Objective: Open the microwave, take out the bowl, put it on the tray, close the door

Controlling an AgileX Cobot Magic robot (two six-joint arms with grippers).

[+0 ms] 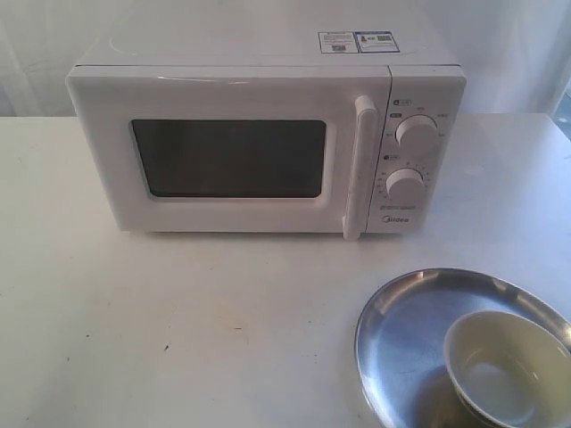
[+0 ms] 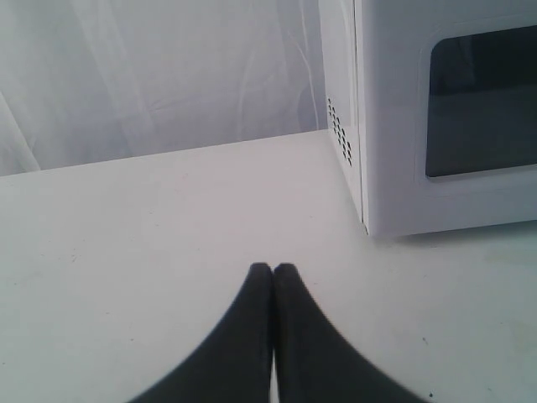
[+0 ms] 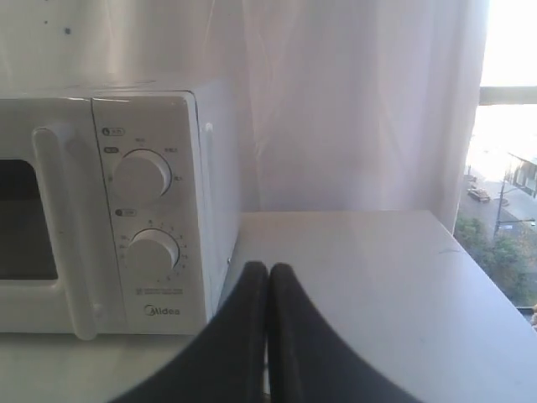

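Note:
The white microwave (image 1: 268, 143) stands at the back of the table with its door (image 1: 227, 156) shut and the bar handle (image 1: 361, 165) upright. At the front right lies the silver tray (image 1: 397, 330), and the cream bowl (image 1: 504, 370) sits in it. Neither arm shows in the exterior view. My left gripper (image 2: 273, 269) is shut and empty over bare table, off the microwave's (image 2: 436, 126) left front corner. My right gripper (image 3: 268, 267) is shut and empty too, near the microwave's (image 3: 109, 218) right side by the knobs (image 3: 143, 176).
A white table (image 1: 178, 321) carries everything. White curtain hangs behind. The table's right edge and a window with a street below show in the right wrist view.

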